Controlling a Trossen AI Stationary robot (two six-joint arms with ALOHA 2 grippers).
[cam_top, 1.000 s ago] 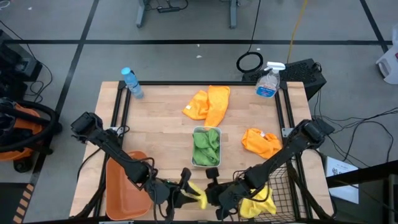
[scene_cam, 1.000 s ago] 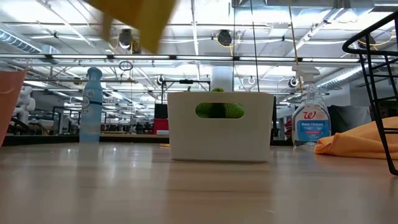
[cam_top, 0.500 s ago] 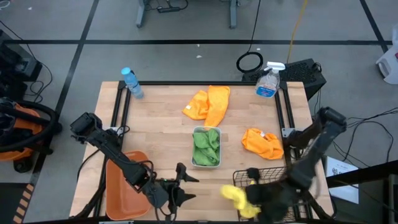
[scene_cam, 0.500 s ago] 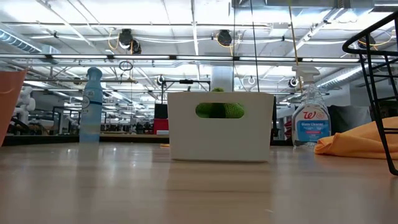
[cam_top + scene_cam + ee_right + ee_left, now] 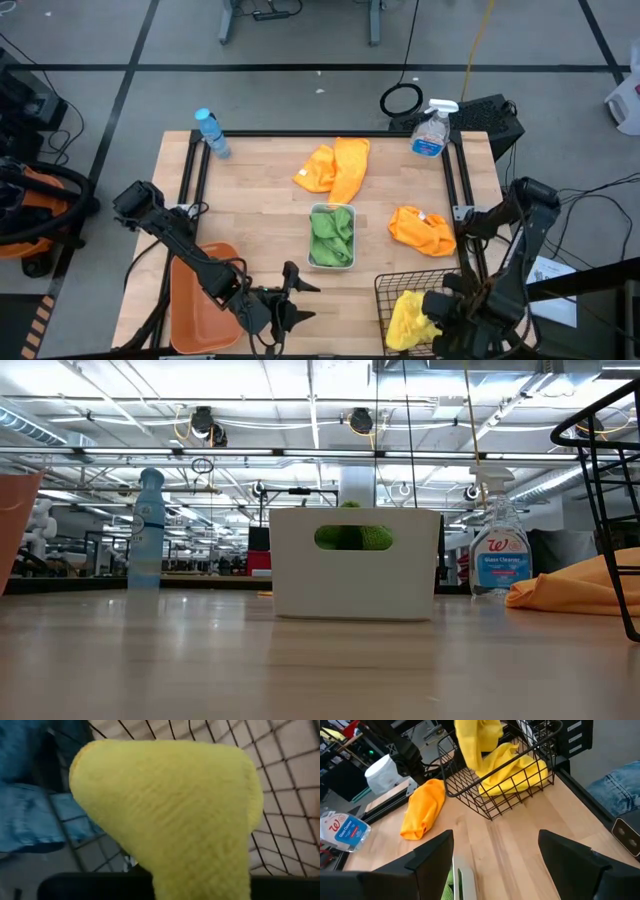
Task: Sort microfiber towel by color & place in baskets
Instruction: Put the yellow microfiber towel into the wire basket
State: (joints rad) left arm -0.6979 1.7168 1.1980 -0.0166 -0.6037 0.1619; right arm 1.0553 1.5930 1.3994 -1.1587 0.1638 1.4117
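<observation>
Setting: wooden desk (image 5: 270, 205) in a workshop with grey floor; a water bottle (image 5: 211, 133) stands at the far left corner and a spray bottle (image 5: 431, 132) at the far right.
Baskets: orange tub (image 5: 196, 296) at the near left; white bin (image 5: 332, 237) in the middle, holding green towels (image 5: 333, 232); black wire basket (image 5: 420, 308) at the near right.
Right gripper (image 5: 447, 308): over the wire basket, jaws clenched on a yellow towel (image 5: 408, 318), which hangs down into the basket above another yellow towel (image 5: 515, 770) already lying inside.
Left gripper (image 5: 287, 297): near edge of the desk, between the orange tub and the wire basket, jaws released and holding nothing.
Unsorted: an orange towel (image 5: 338, 166) far of the white bin, and a second orange towel (image 5: 420, 228) just far of the wire basket; both lie on the desk, well apart from the orange tub.
Step in hand: judged to be the drop of the yellow towel into the wire basket.
Risk one: the towel could drape over the wire rim and slide outside, if it is let go too near the edge.
Risk two: the fibres may snag on the mesh or cling to the fingers, so the towel lifts out again as the arm rises.
Risk three: the second orange towel lies close to the wire basket, so a later reach for it could nudge the basket.
</observation>
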